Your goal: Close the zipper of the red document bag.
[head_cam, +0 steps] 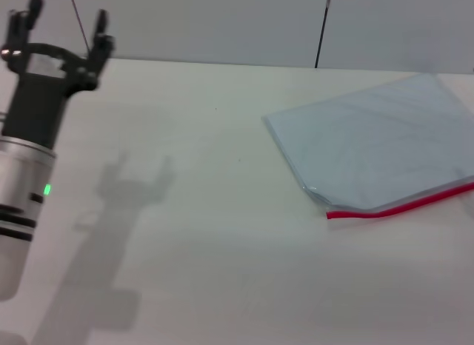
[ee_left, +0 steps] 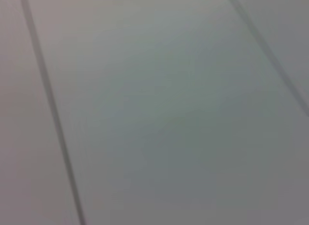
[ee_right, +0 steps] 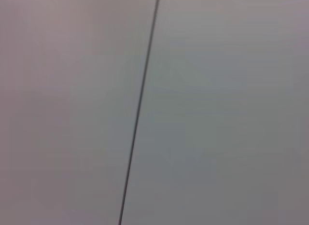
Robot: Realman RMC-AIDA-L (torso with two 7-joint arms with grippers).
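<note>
The red document bag (head_cam: 378, 149) lies flat on the white table at the right, a translucent pale blue-grey pouch turned at an angle. Its zipper (head_cam: 404, 206) is the thin red strip along the near long edge, running off the right side of the head view. My left gripper (head_cam: 67, 23) is raised at the far left, well away from the bag, with its two black fingers spread wide and nothing between them. My right gripper is out of view. Both wrist views show only a plain grey panelled wall.
The white table (head_cam: 215, 241) spreads between the left arm and the bag. A grey wall (head_cam: 222, 23) with dark vertical seams stands behind the table's far edge.
</note>
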